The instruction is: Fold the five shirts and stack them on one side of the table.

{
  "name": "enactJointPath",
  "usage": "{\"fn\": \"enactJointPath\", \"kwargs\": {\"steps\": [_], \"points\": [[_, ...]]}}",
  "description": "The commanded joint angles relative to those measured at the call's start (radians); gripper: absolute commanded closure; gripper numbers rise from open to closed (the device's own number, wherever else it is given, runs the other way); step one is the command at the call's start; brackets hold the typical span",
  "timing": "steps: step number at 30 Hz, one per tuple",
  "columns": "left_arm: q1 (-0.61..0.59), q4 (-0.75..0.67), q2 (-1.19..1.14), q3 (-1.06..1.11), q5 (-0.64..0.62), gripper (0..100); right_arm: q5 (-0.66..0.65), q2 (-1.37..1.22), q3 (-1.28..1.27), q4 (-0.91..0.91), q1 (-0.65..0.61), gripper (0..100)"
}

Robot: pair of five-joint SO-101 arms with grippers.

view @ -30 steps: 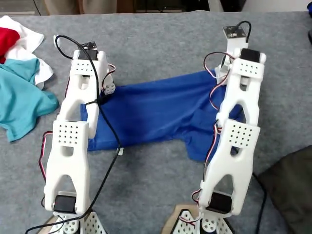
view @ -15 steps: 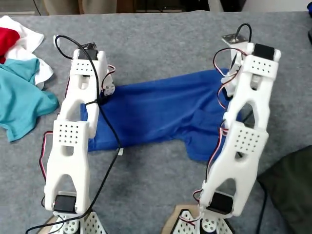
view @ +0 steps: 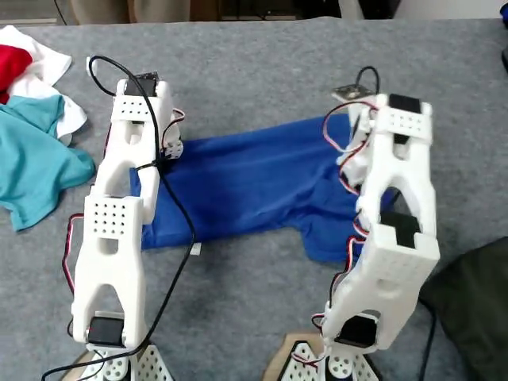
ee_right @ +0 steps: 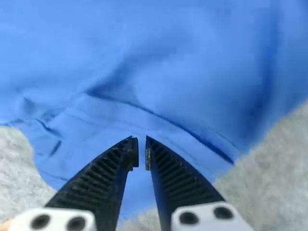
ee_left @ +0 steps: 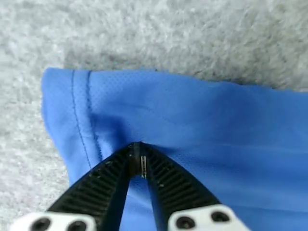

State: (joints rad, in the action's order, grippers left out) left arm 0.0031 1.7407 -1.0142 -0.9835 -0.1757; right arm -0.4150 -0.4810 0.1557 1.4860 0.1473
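A blue shirt [view: 254, 182] lies spread across the middle of the grey table [view: 254, 55]. My left gripper [view: 168, 151] is at the shirt's left edge. In the left wrist view it [ee_left: 137, 158] is shut on a pinch of the blue shirt [ee_left: 216, 115] just inside the stitched hem. My right gripper [view: 353, 147] is over the shirt's right end, under its own arm. In the right wrist view its tips [ee_right: 141, 153] are nearly together above the blue shirt [ee_right: 144, 57], with no cloth pinched between them.
A pile of shirts sits at the far left: teal [view: 32, 167], white [view: 49, 67] and red [view: 11, 62]. A dark cloth [view: 468, 302] lies at the near right edge. Bare table stretches behind the blue shirt.
The right arm has swung from the shirt's right edge toward the near side, its wrist now over the cloth. The left arm has shifted only slightly, still holding the hem.
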Motion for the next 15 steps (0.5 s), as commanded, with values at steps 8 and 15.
{"fn": "enactJointPath", "kwargs": {"steps": [8,15], "points": [[-0.012,0.018,0.082,0.009,0.006,98,0.074,-0.099,0.065,-0.017,-0.031,94.0],[-0.012,0.018,0.082,0.008,0.006,98,0.074,-0.156,0.065,-0.017,-0.031,94.0]]}}
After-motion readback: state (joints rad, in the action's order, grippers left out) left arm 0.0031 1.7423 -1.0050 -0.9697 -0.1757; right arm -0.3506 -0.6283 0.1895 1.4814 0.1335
